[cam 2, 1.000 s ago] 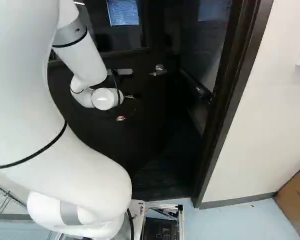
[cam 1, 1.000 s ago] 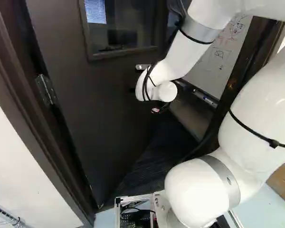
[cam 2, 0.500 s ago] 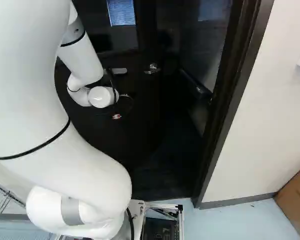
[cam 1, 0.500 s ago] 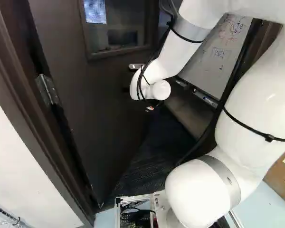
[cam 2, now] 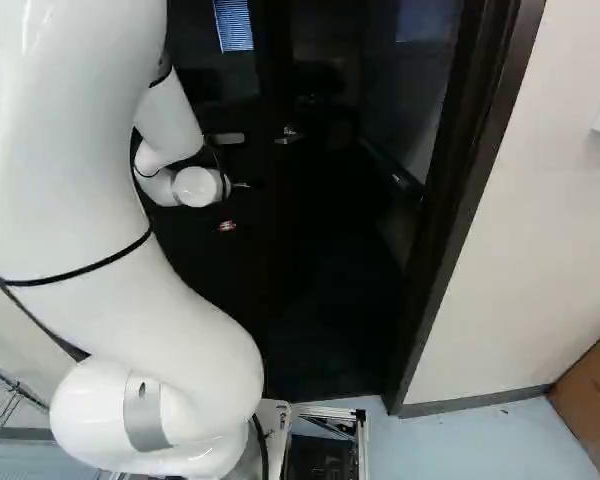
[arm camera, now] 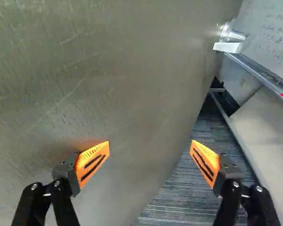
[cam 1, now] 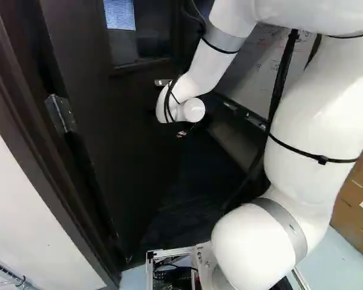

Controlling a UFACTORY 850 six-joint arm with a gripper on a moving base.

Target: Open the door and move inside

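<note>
Standing open at ten o'clock in the left base view, a dark brown, flat-faced door (cam 1: 118,145), with a framed glass window (cam 1: 139,42) at eleven o'clock and a grey metal hinge (cam 1: 60,113) between nine and ten. Looks brownish-grey and finely scratched in the wrist view, with a dull sheen. At twelve o'clock in the right base view, a silver metal handle (cam 2: 288,135); toward nine o'clock, the black claw (cam 2: 227,226) with orange pads (arm camera: 93,163), spread wide, gripping nothing.
</note>
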